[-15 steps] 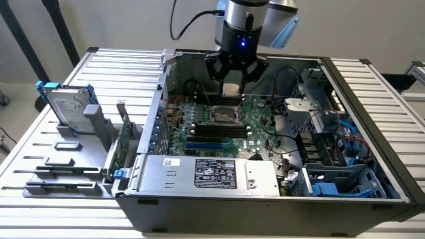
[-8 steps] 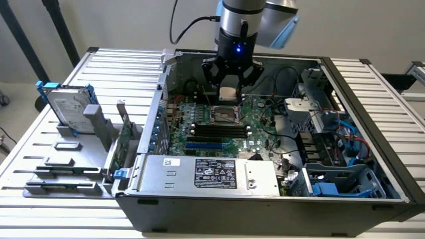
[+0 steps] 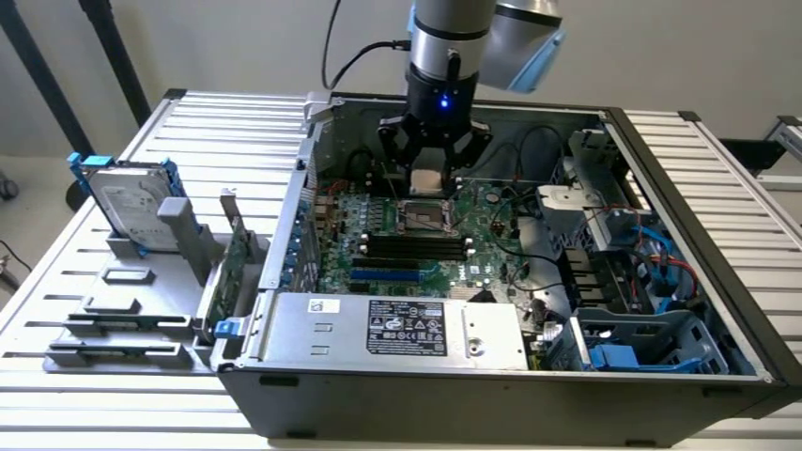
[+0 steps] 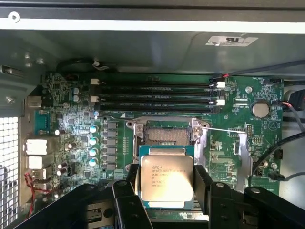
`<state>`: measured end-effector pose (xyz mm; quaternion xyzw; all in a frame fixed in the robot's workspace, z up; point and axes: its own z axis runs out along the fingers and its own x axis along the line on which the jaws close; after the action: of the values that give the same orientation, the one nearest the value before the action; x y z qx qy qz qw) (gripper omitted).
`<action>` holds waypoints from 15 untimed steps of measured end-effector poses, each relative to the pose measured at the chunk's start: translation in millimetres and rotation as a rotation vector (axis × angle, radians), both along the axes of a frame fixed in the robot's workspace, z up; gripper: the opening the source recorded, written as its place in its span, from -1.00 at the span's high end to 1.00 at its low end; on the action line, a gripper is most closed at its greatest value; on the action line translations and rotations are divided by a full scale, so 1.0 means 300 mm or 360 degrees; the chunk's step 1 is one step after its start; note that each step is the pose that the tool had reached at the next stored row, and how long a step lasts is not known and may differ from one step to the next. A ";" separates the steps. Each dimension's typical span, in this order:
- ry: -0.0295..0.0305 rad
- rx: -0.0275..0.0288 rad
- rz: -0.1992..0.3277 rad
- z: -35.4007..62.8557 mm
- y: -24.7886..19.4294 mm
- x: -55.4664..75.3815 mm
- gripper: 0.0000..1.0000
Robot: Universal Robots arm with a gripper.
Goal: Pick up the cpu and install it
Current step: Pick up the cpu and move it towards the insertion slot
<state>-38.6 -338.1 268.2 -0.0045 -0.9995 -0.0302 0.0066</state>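
The cpu is a small flat square chip with a silver-grey printed top. It hangs between the black fingers of my gripper, which is shut on its two side edges. In the exterior view the gripper holds the cpu inside the open computer case, just above the motherboard. The bare cpu socket, with its metal frame open, lies right beyond the held chip. The socket sits directly below the gripper in the exterior view.
Black memory slots run across the board past the socket. A silver power supply box with a black label fills the case's front. A hard drive with blue rails stands in a grey holder on the exterior view's left. Cables and drive bays crowd the right.
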 end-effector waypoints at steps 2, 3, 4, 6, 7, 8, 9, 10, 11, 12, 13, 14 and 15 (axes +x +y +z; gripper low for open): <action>-0.00017 0.00001 0.0000 -0.011 0.007 0.000 -0.09; -0.00036 0.00003 0.0000 -0.016 0.010 0.000 -0.09; -0.00056 0.00003 -0.0001 -0.019 0.012 0.000 -0.09; -0.00092 0.00001 -0.0001 -0.027 0.015 0.000 -0.09; -0.00106 -0.00001 -0.0002 -0.031 0.016 0.000 -0.09; -0.00118 -0.00001 -0.0002 -0.035 0.017 0.001 -0.09; -0.00129 -0.00001 -0.0003 -0.039 0.018 0.001 -0.09; -0.00138 0.00000 -0.0003 -0.044 0.018 0.003 -0.09; -0.00145 0.00000 -0.0004 -0.049 0.018 0.005 -0.09; -0.00151 0.00000 -0.0004 -0.054 0.019 0.007 -0.09; -0.00154 0.00001 -0.0004 -0.058 0.019 0.010 -0.09; -0.00154 0.00000 -0.0005 -0.060 0.019 0.012 -0.09; -0.00152 -0.00002 -0.0005 -0.060 0.019 0.014 -0.09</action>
<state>-34.5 -332.4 250.2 -0.0058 -0.9995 -0.0302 0.0018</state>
